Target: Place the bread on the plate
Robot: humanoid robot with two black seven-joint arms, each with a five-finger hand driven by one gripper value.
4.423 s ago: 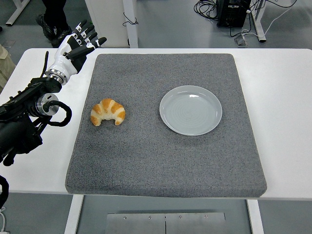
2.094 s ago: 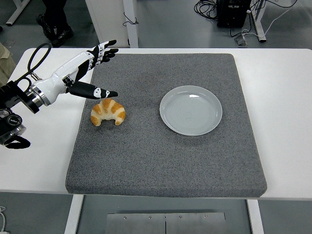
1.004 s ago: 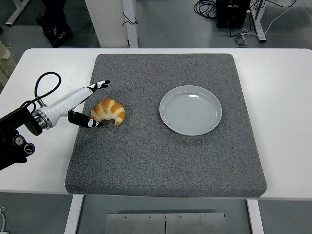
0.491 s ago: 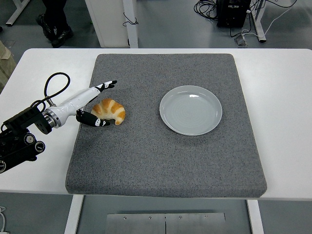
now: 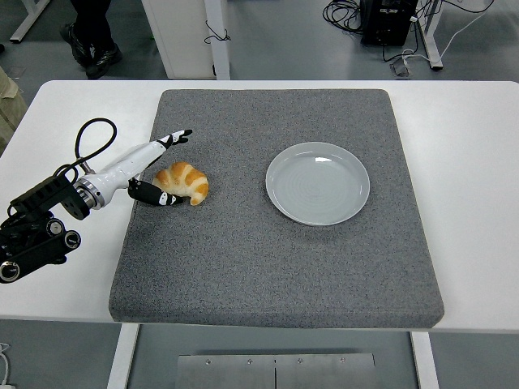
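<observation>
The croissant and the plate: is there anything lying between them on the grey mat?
No. In the head view, only bare grey mat lies between the croissant and the plate.

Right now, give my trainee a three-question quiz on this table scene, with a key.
1. True or false: the croissant already lies on the plate.
2. Which robot hand is at the croissant? A) the left robot hand B) the right one C) both
3. Fill in: both the croissant and the plate rest on a grey ____ on the white table.

Key
1. False: it lies on the mat, left of the empty plate.
2. A: it flanks the croissant's left end with its fingers spread, not closed on it; no right hand shows.
3. mat
</observation>
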